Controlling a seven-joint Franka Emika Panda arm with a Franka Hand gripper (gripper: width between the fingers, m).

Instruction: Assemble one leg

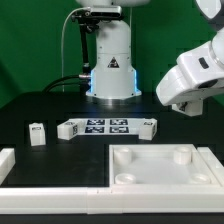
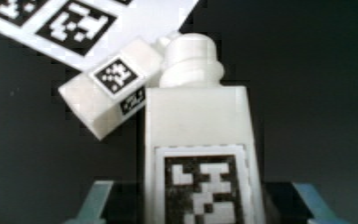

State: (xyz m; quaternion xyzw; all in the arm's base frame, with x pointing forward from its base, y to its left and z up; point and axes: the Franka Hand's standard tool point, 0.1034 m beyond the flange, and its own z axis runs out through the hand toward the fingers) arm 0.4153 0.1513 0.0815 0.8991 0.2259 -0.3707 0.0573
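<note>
Leg (image 2: pixel 197 130) upright between the fingers of my gripper (image 2: pixel 202 208), seen close in the wrist view. It is a stubby white block with its square tag facing the camera and a narrower peg (image 2: pixel 190 60) at the end farthest from the fingers. The jaws sit close on either flank of the block. The exterior view shows the arm raised off the table (image 1: pixel 30 105) at that view's right, so I judge the leg clamped and carried in the air. That view shows part of the leg below the hand. Beyond the leg, the wrist view shows a second leg (image 2: pixel 108 88), tilted, just beside a corner of the marker board (image 2: pixel 60 25). The white panel (image 1: pixel 160 170) with round corner sockets lies on the table at the front of the exterior view, near the arm.

The step in hand, as I read it, is taking this leg to a socket (image 1: pixel 180 155). To do it well I would bring the peg square to the panel and centre it over one socket before lowering. I would then descend slowly and twist only once the peg has seated. A tilted entry could jam the peg or nudge the panel.
</note>
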